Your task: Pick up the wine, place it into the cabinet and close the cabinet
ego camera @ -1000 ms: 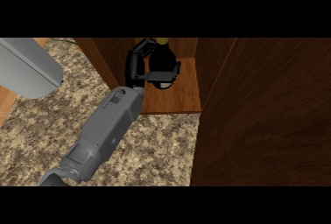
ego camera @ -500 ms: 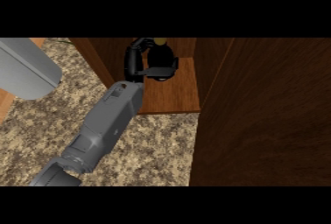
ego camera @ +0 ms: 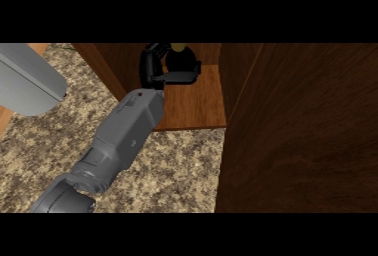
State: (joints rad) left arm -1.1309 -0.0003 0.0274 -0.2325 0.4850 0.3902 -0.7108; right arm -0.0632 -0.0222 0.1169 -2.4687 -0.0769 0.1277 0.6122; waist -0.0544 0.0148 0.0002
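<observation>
Dark wood surrounds our left hand [ego camera: 166, 70], reaching into the cabinet [ego camera: 196, 100] with fingers curled round the wine [ego camera: 178, 48] (its pale top and part of its dark body show). We judge this the placing step: next we set it on the shelf, let go, withdraw, then swing the open door [ego camera: 303, 130] closed.

This is a kitchen, of a home by the look of it. The worktop [ego camera: 184, 165] is speckled granite in browns and creams, the sort fitted as a counter. On it stands a dark wooden cabinet [ego camera: 303, 130] with its inside open to view, a lighter wooden shelf floor [ego camera: 196, 102] showing within, and a tall wood-grain panel filling the right side. At the upper left, a rounded grey appliance-like body [ego camera: 26, 77] shows.
</observation>
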